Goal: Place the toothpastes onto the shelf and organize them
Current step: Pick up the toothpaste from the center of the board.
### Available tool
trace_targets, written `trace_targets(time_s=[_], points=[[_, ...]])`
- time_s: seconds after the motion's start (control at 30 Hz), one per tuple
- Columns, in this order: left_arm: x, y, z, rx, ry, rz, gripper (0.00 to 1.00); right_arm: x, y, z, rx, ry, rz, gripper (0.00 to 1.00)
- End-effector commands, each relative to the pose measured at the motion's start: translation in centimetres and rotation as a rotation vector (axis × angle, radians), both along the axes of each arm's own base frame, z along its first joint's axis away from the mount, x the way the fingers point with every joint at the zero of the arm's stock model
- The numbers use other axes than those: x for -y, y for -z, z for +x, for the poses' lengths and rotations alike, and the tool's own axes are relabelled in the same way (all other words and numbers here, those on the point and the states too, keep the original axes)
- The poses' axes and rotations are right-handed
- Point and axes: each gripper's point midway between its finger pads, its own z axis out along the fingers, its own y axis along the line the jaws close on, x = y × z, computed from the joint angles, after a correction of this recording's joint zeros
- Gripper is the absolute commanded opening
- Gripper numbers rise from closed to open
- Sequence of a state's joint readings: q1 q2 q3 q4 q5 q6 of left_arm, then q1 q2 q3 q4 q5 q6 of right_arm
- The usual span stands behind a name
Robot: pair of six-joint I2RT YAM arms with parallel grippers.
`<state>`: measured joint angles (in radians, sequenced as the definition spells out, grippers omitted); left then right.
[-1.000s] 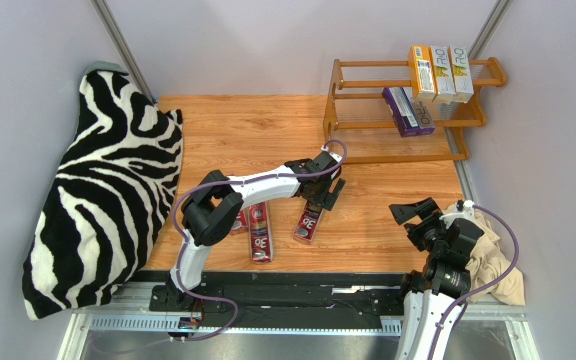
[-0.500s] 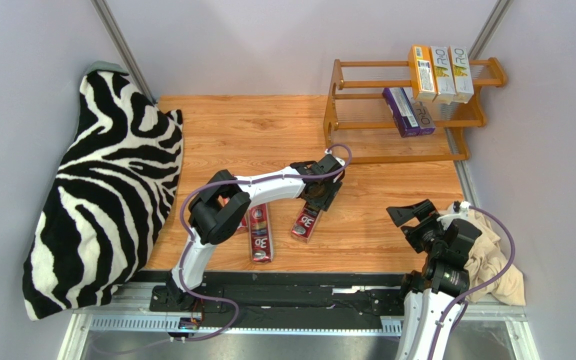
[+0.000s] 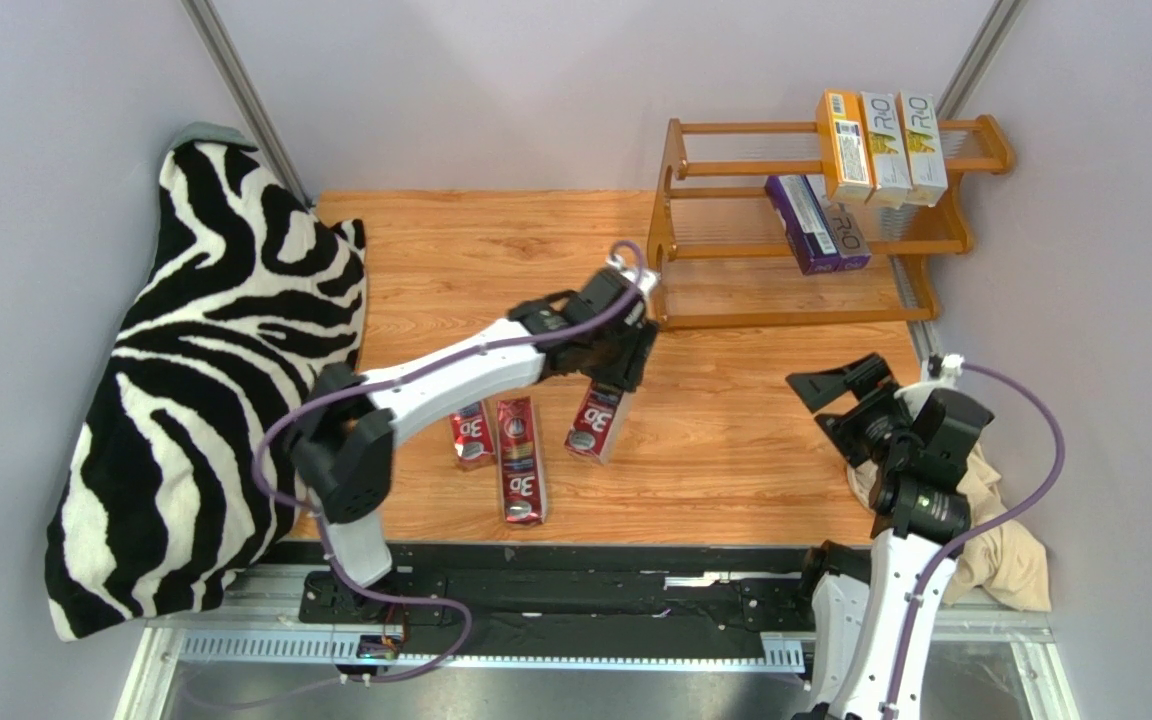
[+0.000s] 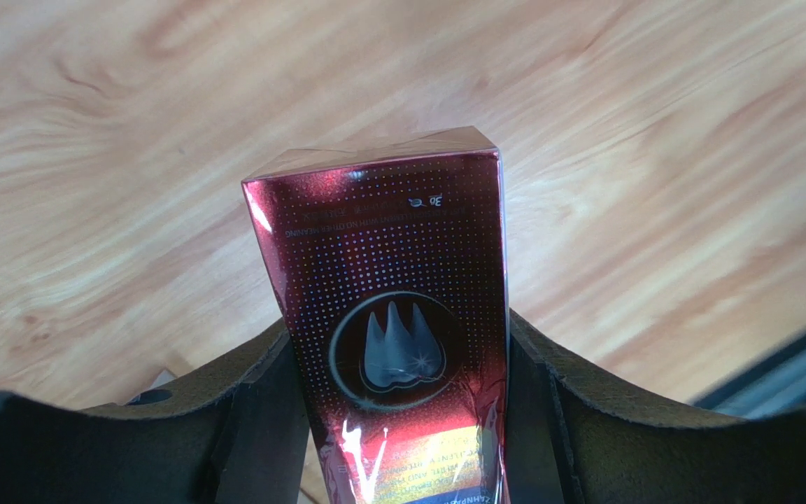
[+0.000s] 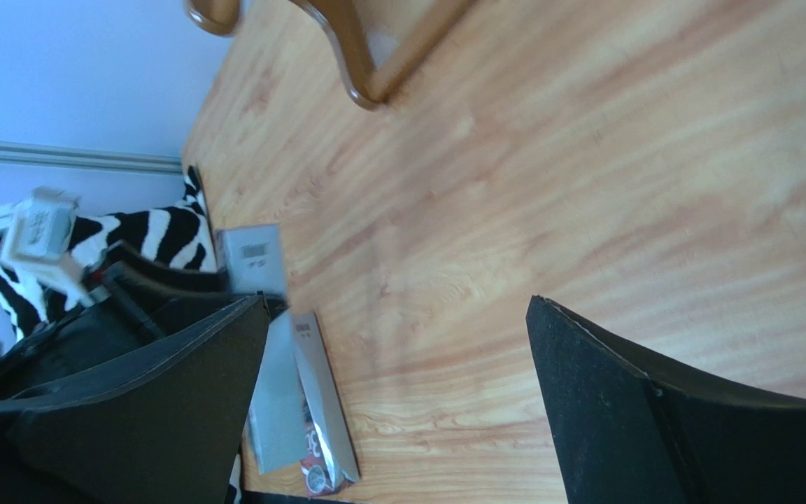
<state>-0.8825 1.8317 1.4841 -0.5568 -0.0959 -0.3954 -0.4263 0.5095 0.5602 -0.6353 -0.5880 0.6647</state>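
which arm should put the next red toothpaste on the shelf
Right, once the left arm hands it over. The left gripper is shut on a red carton, close to the shelf. The right gripper stands open and empty near the right edge of the table.

Three red cartons (image 3: 521, 477), two purple cartons (image 3: 815, 222), three orange-and-white cartons (image 3: 883, 146), one shelf (image 3: 748, 128)

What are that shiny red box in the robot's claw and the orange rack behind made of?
The red carton looks like thin cardboard with a glossy, metallic foil-like print: it glints and has crisp folded edges. The shelf seems to be varnished wood, orange-brown with a slight sheen; its thin tier rods are too fine to tell.
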Motion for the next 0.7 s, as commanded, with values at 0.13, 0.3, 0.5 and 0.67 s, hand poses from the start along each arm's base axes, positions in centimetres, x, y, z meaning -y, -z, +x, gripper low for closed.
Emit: trace_targets(time_s=[0.13,0.3,0.5,0.67], points=[[-3.4,-13.7,1.7,0.052,-0.114,-0.577,0.53,-0.1,-9.8,3.0,0.245,-0.023,-0.06,0.98],[-5.3,-16.0,1.0,-0.03,-0.204,-0.834,0.54,-2.6,-10.7,4.0,0.262,-0.071,-0.082,0.98],[-6.2,-16.8,1.5,-0.026,-0.3,-0.941,0.55,-7.5,-10.0,4.6,0.273,-0.151,-0.105,0.98],[-7.1,-15.6,1.9,-0.069,-0.422,-1.007,0.52,-13.7,-9.5,2.5,0.387,-0.265,-0.096,0.98]])
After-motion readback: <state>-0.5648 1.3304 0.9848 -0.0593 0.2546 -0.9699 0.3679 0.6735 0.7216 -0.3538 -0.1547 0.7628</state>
